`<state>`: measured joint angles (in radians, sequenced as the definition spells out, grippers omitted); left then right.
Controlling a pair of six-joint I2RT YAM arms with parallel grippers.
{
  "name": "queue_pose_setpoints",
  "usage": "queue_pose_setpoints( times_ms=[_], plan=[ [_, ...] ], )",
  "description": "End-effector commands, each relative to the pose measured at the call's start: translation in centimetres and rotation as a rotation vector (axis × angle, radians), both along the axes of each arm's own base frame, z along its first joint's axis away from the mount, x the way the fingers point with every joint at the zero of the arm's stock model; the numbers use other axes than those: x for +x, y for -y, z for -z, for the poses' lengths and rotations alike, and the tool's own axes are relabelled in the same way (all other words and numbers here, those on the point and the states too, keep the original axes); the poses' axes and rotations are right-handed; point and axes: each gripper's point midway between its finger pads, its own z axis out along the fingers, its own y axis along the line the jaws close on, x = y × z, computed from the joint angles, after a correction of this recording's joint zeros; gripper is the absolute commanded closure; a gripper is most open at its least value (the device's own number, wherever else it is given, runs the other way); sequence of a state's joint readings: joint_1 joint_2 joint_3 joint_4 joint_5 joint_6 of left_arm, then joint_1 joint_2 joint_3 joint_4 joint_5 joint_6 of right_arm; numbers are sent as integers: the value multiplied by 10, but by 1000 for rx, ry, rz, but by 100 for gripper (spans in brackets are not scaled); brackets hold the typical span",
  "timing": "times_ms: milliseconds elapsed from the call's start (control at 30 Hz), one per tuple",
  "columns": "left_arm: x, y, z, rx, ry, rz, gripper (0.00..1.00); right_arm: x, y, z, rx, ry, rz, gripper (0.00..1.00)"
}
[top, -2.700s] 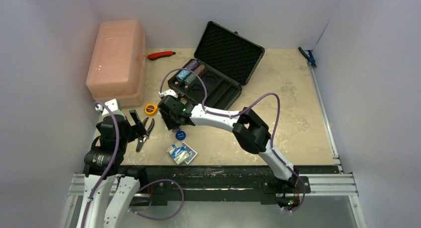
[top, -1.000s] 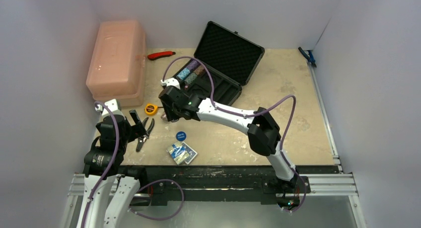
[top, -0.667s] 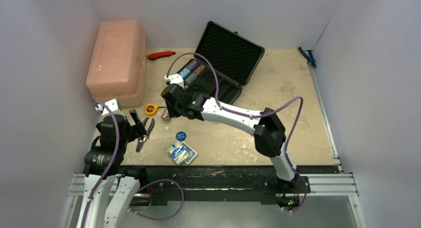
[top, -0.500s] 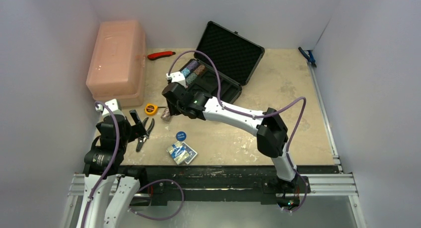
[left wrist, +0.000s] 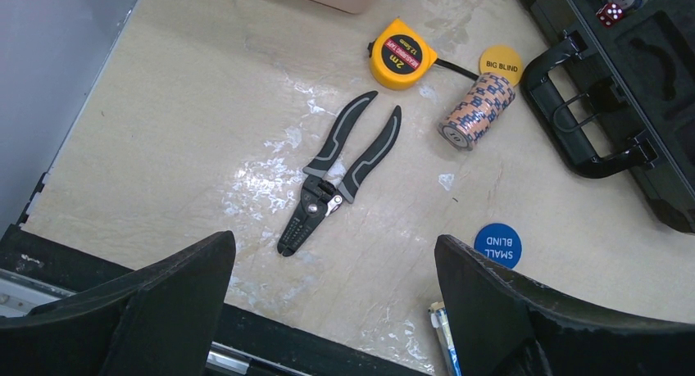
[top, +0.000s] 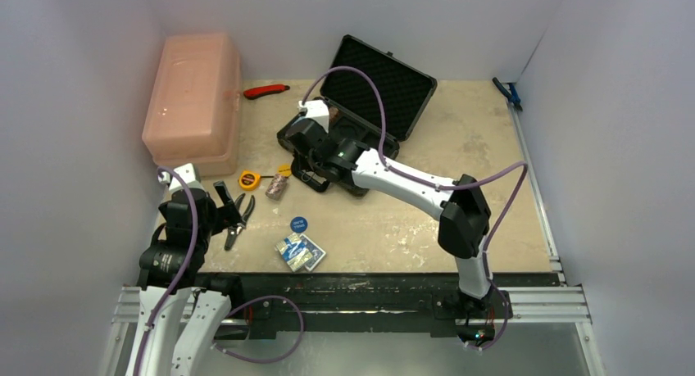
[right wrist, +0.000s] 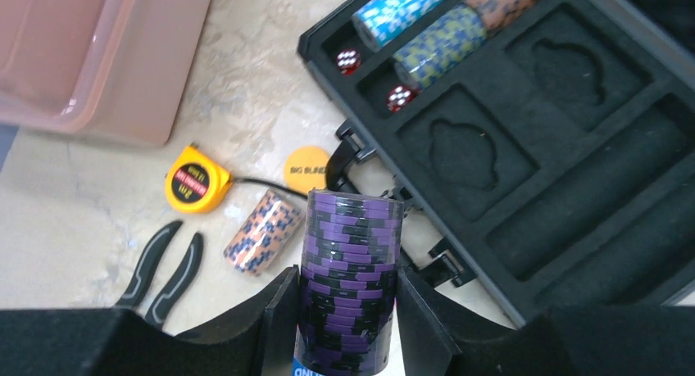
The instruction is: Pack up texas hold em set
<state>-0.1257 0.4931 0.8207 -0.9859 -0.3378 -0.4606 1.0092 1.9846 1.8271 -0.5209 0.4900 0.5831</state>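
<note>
High rear view covers the whole table (top: 492, 163); both wrist views look down close, sharing the tape measure (left wrist: 402, 62).

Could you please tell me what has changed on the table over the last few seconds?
The right gripper, fingers shut on the purple chip stack, lifted from the table and moved away toward the open case. The orange-blue chip stack it had covered now lies in view on its side. The left gripper, blue disc and card deck stayed put.

Pink box (top: 193, 93), red knife (top: 266, 90), yellow tape measure (left wrist: 402, 53) near black pliers (left wrist: 340, 167).
</note>
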Motion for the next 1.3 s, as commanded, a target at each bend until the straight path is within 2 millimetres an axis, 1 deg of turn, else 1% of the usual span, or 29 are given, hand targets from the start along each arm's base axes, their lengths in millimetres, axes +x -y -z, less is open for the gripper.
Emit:
queue_pose_setpoints(
  times_ms=[0,200,400,567,733,833,967,1100,1267],
  plan=[
    [3,-2,-9,4,23,-10,8,22,24,-61,143,100,132,100],
    [3,-2,-10,6,25,-10,8,41,54,-65,164,99,227,100],
    [3,-2,-10,6,27,-11,8,65,86,-61,187,72,319,100],
    [2,-3,-10,9,24,-14,8,79,115,-52,209,40,438,100],
    [2,-4,-10,11,27,-19,8,84,134,-41,221,19,542,100],
    [2,-4,-9,10,22,-19,8,86,147,-33,216,0,614,100],
    [2,-3,-9,11,21,-16,8,89,157,-19,219,-35,661,100],
    [2,-3,-9,11,20,-16,8,93,169,1,219,-88,712,100],
    [2,-4,-9,12,18,-19,8,102,180,24,216,-135,729,100]
  ],
)
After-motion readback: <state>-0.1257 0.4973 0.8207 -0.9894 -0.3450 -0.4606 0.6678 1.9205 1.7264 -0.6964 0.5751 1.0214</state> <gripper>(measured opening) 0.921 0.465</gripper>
